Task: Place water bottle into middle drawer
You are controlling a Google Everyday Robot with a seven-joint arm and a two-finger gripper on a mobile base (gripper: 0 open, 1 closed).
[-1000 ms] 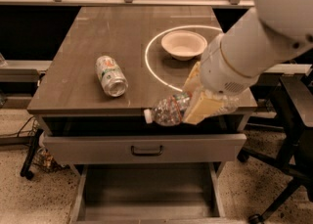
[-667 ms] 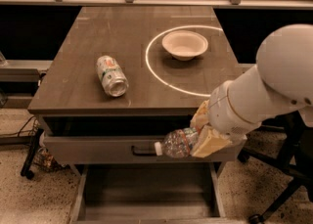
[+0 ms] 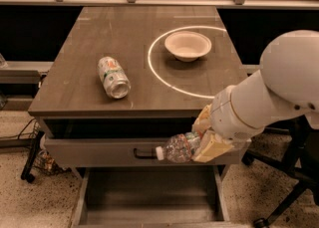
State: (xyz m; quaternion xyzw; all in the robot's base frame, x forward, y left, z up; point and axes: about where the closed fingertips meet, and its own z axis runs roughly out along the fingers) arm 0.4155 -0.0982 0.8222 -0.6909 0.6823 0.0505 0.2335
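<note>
Gripper point(image 3: 203, 136) at the cabinet's front right, pinching the water bottle point(image 3: 178, 148) sideways, cap pointing left, in front of the closed drawer front point(image 3: 89, 150). This looks like the carrying step; next it should lower into the open middle drawer point(image 3: 149, 194) below and release. No label is readable on the bottle or on the can point(image 3: 113, 76) on the tabletop point(image 3: 99, 28).

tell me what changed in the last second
The pincer, shut on the clear crinkled plastic water bottle with a white cap, carried it down from the front edge of the brown table to in front of the grey drawer front, above the open grey middle drawer. The grip, the white-and-green drink can and the white bowl stayed as they were.
</note>
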